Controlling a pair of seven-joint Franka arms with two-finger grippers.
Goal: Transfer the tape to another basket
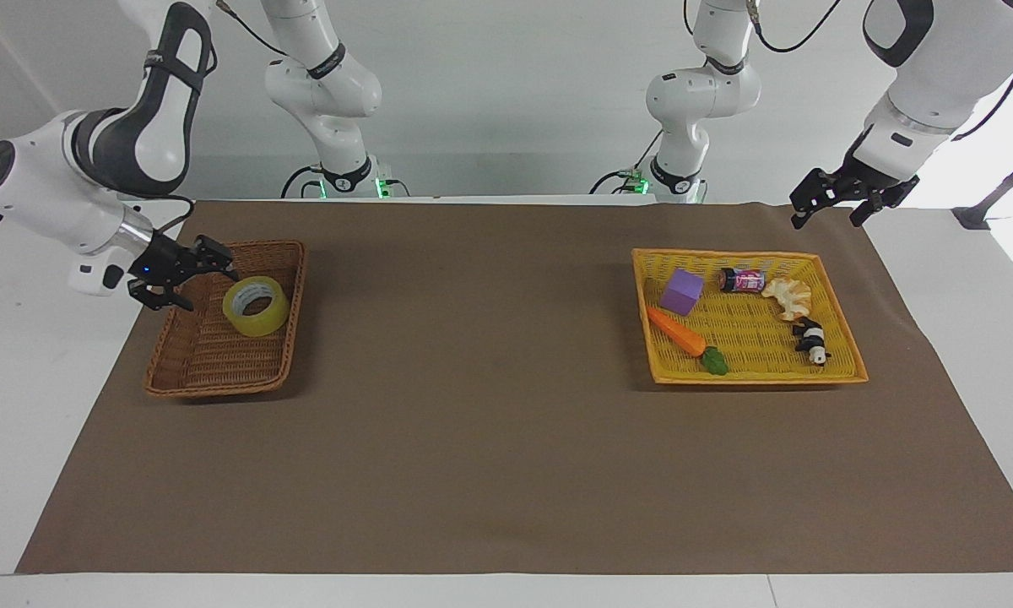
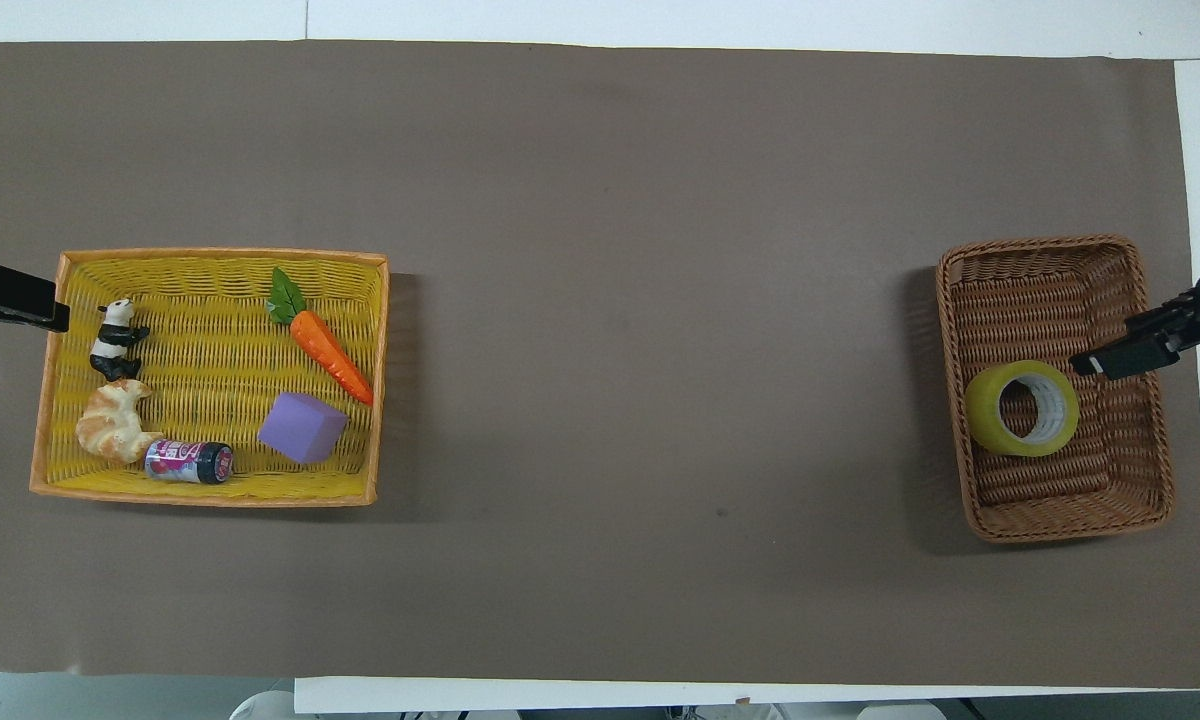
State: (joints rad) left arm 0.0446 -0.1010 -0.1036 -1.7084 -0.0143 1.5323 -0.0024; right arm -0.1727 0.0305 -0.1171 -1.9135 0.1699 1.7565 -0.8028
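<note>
The tape (image 1: 255, 306) lay flat in the brown basket (image 1: 211, 371), beside its wall nearest the middle of the surface (image 1: 473, 439). The right gripper (image 1: 187, 276) hung over the basket's outer rim, just beside the tape but apart from it, fingers (image 1: 217, 256) spread wide and empty. The left gripper (image 1: 836, 199) waited above the mat near the yellow basket (image 1: 755, 378), its fingers also spread.

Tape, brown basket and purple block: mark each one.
tape (image 1: 256, 306), facing view, on its yellow outer band
brown basket (image 1: 217, 388), facing view, on its rim farthest from the robots
purple block (image 2: 302, 427), overhead view, on its top face
</note>
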